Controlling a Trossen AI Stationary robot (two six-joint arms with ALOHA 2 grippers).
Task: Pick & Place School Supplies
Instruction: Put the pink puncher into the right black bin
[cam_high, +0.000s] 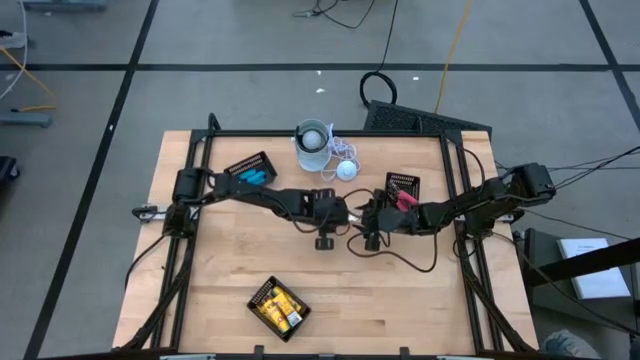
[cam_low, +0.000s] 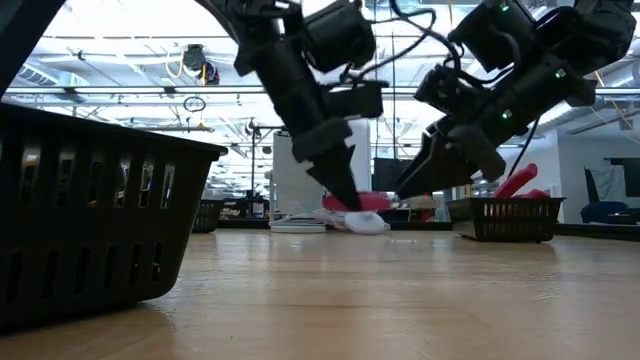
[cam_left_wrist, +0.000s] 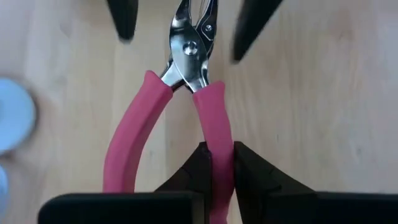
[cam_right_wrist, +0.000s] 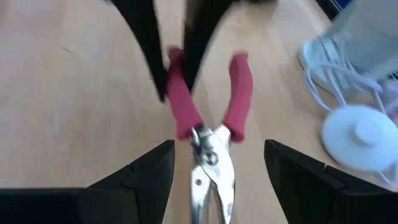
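Above the wooden surface (cam_high: 400, 300), near its centre, hangs a pair of red-handled pliers (cam_left_wrist: 186, 81), held up off the wood with the metal jaws pointing toward three o'clock in the overhead view. The left tool (cam_left_wrist: 222, 177) is clenched on one of the two red handles, its dark fingers (cam_left_wrist: 249, 174) pressed against either side of the grip. The right tool (cam_right_wrist: 217, 168) faces it from the three o'clock side, released, its fingers spread wide on both sides of the pliers' metal nose without touching it. Toward twelve o'clock stand a white cup (cam_high: 312, 140) and a white corded disc (cam_right_wrist: 356, 135). Another red-handled tool (cam_high: 404, 199) rests in the black mesh tray (cam_high: 401, 184) at about one o'clock.
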